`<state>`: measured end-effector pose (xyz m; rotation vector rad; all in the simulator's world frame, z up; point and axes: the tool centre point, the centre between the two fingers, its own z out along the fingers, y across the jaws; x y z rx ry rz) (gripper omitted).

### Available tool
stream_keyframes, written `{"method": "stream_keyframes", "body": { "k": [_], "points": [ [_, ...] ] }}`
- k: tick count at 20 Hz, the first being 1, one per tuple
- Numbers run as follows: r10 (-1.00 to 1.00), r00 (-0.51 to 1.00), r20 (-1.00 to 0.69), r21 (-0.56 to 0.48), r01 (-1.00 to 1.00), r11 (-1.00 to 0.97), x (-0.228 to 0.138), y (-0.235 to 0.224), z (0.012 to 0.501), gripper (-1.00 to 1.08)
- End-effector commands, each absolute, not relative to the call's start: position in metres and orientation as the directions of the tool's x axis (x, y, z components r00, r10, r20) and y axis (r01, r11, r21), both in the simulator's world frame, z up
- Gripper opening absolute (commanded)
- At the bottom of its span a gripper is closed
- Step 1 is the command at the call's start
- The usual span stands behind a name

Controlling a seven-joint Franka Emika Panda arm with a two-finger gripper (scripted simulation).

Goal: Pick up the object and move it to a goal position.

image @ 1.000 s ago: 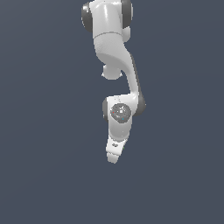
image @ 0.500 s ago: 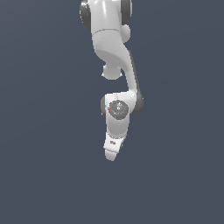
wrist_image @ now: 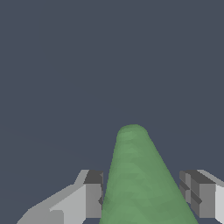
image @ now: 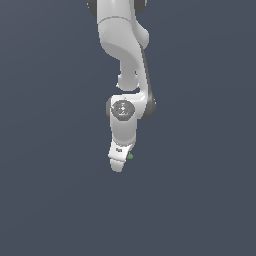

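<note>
The green object [wrist_image: 133, 175] lies between my gripper's two fingers in the wrist view, tapering away from the camera to a rounded end. My gripper [wrist_image: 144, 194] is shut on it: the left finger [wrist_image: 93, 192] and the right finger [wrist_image: 197, 192] both touch its sides. In the exterior view the white gripper [image: 119, 167] points down at the end of the arm. Only a small green speck of the object [image: 130, 156] shows at the gripper's side on the exterior view's right; the rest is hidden behind the hand.
Both views show only a plain dark grey-blue background. The white arm [image: 122, 45] comes down from the top of the exterior view.
The gripper has moved up a little in the exterior view. The green speck beside it shows now and did not show before.
</note>
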<state>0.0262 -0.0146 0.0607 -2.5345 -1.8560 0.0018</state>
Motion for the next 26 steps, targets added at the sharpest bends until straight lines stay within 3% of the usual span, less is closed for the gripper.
{"method": "stream_keyframes", "body": {
  "k": [1, 15, 26],
  "points": [
    [0.953, 0.303, -0.001, 0.0, 0.953, -0.303, 0.012, -0.029, 0.071, -1.0],
    [0.953, 0.303, -0.001, 0.0, 0.953, -0.303, -0.066, -0.113, 0.134, -1.0],
    [0.953, 0.303, 0.0, 0.0, 0.953, -0.303, -0.089, -0.14, 0.155, -1.0]
  ]
}}
